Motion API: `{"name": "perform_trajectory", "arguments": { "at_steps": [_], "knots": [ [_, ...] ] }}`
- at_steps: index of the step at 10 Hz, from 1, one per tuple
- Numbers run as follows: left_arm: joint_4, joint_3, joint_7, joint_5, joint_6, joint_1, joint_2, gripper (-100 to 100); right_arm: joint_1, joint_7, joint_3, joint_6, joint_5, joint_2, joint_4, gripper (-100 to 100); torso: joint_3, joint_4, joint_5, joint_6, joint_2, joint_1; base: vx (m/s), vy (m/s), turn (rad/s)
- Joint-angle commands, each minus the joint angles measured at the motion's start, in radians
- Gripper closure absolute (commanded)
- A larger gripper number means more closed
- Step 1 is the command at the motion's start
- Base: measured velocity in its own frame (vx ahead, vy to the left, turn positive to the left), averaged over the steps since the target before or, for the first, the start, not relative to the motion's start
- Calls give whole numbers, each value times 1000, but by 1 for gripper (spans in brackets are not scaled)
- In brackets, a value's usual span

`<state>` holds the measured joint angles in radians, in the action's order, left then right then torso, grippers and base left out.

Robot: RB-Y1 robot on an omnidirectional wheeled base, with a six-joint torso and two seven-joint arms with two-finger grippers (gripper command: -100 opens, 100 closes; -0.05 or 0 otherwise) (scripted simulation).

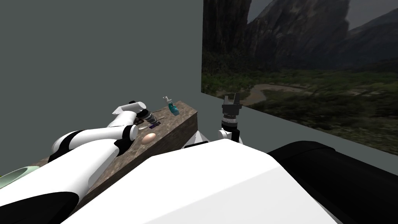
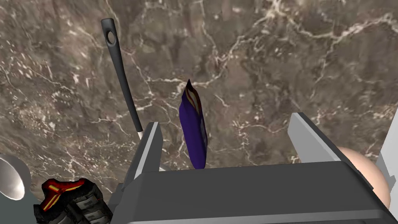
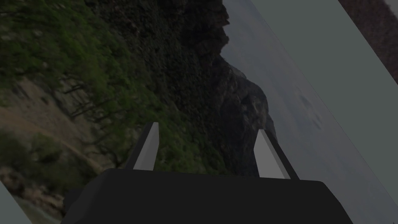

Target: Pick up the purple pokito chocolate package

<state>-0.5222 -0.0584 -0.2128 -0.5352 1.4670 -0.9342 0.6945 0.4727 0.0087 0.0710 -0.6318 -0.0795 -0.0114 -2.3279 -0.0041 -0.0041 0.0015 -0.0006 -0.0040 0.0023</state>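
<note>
Hovering the left hand [image 2: 226, 120] over the brown, white-veined marble table [image 2: 272, 58], fingers spread wide and gripping nothing. Framing between those fingers the slim, glossy, deep purple chocolate package [image 2: 193, 128], which is lying on the table closer to one finger and touching neither. Showing as a narrow pouch, tapering to a pointed far end with brown and cream stripes, pale print running along one side. Lying just beyond the closer finger, a long black utensil handle with a hole at its far end [image 2: 120, 74]. Sitting by the other finger, nearer than the package, a beige egg-shaped thing [image 2: 365, 171]. Standing farther along the table, a teal spray bottle with a white nozzle [image 1: 173, 108]. Holding the right hand [image 1: 232, 97] raised to the right of the table, fingers released and empty.
</note>
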Motion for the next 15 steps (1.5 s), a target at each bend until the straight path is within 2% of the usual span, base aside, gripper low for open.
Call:
{"name": "perform_trajectory", "arguments": {
  "at_steps": [1,2,3,5,6,7,8,9,10,11,13,14,15],
  "knots": [
    [29,1,10,1,-13,-12,1,-100,0,0,0,0,0,0,0,0,0,0,0,0,0,0,-7,-6,-2],
    [50,-29,37,0,16,16,40,-100,0,0,0,0,0,0,0,0,2,1,0,0,3,0,94,-13,48],
    [43,-29,37,0,16,16,40,-100,0,0,0,0,0,0,0,0,0,0,0,-1,-1,0,147,-2,48],
    [69,-58,61,1,44,45,74,-100,0,0,0,0,0,0,0,0,-3,-1,0,0,-6,2,154,20,38],
    [78,-49,60,1,26,32,65,-100,0,0,0,0,0,0,0,0,-3,-1,1,0,-6,2,64,8,16],
    [79,-50,62,1,29,33,67,0,0,0,0,0,0,0,0,0,-1,-1,0,0,-2,1,12,2,-3],
    [87,-49,30,11,10,28,48,-100,0,0,0,0,0,0,0,0,1,0,0,0,1,1,-35,46,-156],
    [87,-49,30,11,10,28,48,-100,0,0,0,0,0,0,0,0,3,1,1,1,5,2,-56,82,-83],
    [96,-47,-2,21,-9,24,30,-100,0,0,0,0,0,0,0,0,4,2,1,0,7,5,-80,99,-114],
    [96,-47,-2,21,-9,24,30,-100,0,0,0,0,0,0,0,0,5,2,1,0,8,6,-78,81,-84],
    [108,-45,-44,35,-34,19,6,-100,0,0,0,0,0,0,0,0,5,2,1,0,9,4,-73,64,-109],
    [86,-47,-33,29,-17,30,13,-100,0,0,0,0,0,0,0,0,5,2,1,0,9,5,-30,35,-32],
    [85,-47,-38,30,-18,30,12,100,0,0,0,0,0,0,0,0,4,2,1,-1,7,3,-6,6,5]
  ]
}}
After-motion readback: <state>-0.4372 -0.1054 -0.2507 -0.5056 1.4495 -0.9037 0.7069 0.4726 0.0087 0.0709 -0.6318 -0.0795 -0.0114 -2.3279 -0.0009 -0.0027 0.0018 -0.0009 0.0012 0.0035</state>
